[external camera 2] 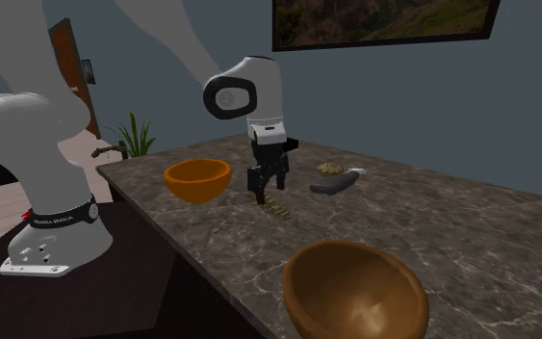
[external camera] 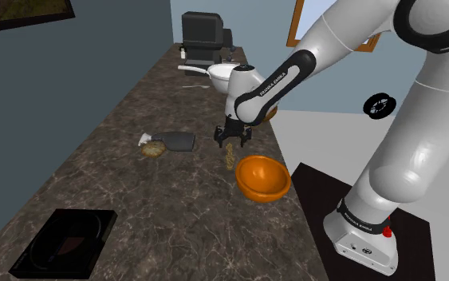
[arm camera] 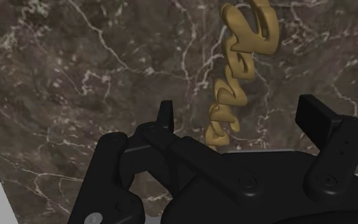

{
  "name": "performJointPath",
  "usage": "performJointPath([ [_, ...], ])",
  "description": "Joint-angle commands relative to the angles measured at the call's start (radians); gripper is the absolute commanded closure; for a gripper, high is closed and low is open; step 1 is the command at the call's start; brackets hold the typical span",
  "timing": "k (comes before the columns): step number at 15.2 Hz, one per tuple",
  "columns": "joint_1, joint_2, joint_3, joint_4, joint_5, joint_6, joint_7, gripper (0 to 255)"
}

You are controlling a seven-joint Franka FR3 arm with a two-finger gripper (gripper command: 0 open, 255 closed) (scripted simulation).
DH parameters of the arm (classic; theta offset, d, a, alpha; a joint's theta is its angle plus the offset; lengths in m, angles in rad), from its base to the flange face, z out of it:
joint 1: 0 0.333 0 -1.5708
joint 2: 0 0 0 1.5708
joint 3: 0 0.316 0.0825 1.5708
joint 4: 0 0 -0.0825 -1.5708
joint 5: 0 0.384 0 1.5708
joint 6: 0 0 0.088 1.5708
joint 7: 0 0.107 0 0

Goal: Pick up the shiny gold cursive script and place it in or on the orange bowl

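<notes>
Our claw [arm camera: 240, 118] wide over gold script [arm camera: 238, 76]
We see it between the fingers [arm camera: 165, 116], untouched; orange bowl [external camera: 262, 177] at five o'clock, shoulder view.

The gold script [arm camera: 238, 63] runs out of the wrist view at its far end, and its near end is hidden behind the gripper [arm camera: 241, 121]. The second exterior view's bottom edge cuts off the brown bowl [external camera 2: 355, 289].

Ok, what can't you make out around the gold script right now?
Wrist view: gold script cut off at its far end by the edge, near end behind the gripper.
Shoulder view: gripper covers its far end; speckled lump by the dark spray bottle too small to identify.
</notes>
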Motion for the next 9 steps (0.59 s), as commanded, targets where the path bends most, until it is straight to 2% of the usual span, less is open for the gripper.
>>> performJointPath([
  [1,0.001,0.032,-0.002,0.004,-0.01,0.028,0.01,0],
  [5,0.003,0.08,-0.007,0.005,-0.026,0.074,0.022,0],
  [9,0.003,0.08,-0.008,0.005,-0.026,0.074,0.022,0],
])
